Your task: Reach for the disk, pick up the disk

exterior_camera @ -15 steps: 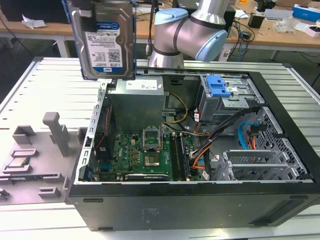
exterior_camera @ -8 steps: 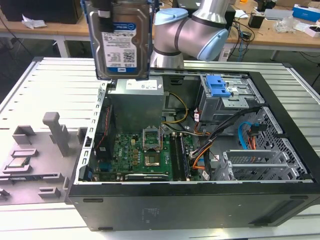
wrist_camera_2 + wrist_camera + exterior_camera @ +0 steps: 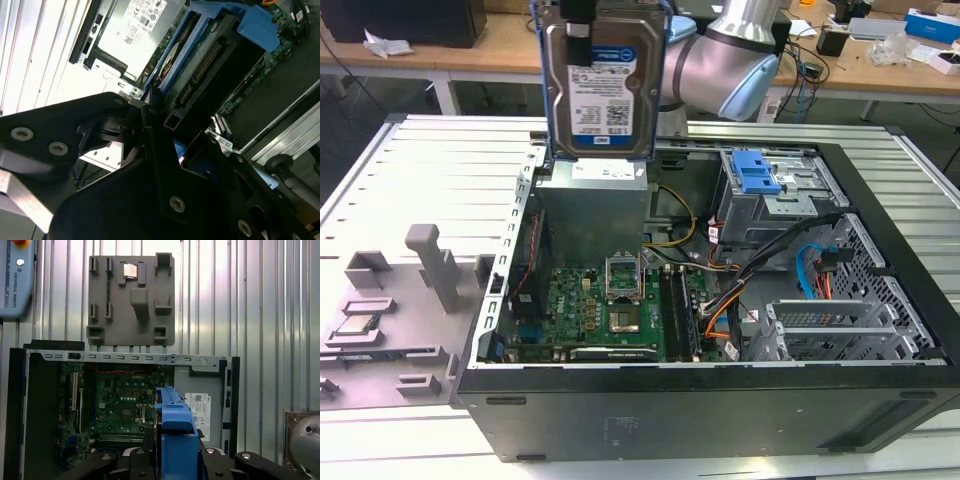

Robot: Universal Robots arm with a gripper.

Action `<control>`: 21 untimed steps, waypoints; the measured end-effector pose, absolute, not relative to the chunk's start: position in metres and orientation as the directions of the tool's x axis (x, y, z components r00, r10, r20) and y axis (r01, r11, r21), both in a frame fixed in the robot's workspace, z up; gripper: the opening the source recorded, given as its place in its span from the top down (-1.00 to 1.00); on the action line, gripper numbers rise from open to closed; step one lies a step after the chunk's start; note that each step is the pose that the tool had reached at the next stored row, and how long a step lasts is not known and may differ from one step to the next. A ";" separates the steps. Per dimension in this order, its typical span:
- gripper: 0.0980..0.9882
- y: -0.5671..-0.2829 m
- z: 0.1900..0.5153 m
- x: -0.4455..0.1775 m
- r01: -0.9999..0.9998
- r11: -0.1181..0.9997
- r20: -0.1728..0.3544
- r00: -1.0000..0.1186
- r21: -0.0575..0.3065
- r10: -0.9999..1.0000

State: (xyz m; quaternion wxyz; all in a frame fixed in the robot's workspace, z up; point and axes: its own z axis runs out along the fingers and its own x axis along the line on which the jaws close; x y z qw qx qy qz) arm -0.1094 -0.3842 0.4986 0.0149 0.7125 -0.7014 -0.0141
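- Finds the hand [image 3: 175,452] clamped on the disk [image 3: 605,85], with jaws standing either side of its blue rail in the first wrist view.
- Places the disk upright in the air, label toward the exterior view, raised over the power supply [image 3: 595,205] of the open computer case [image 3: 720,378].
- Judges the grasp made and the lift in progress.
- Advises an even grip across both rails, with contact kept off the label and the connector edge, to guard against slip or twist.
- Advises a plumb, steady lift, with no swing toward the case wall, the cables [image 3: 750,270] or the blue latch [image 3: 755,175].
- Records, well apart from the disk on the counter [image 3: 440,160], a grey fixture tray [image 3: 430,270] bearing a small processor chip [image 3: 355,325].
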 end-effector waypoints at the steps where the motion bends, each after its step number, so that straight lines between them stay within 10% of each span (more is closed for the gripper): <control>1: 0.39 -0.384 0.499 -0.106 -0.999 -0.016 0.001 0.016 0.041 -1.000; 21: 0.39 -0.385 0.499 -0.063 -0.999 -0.016 0.001 0.016 0.041 -1.000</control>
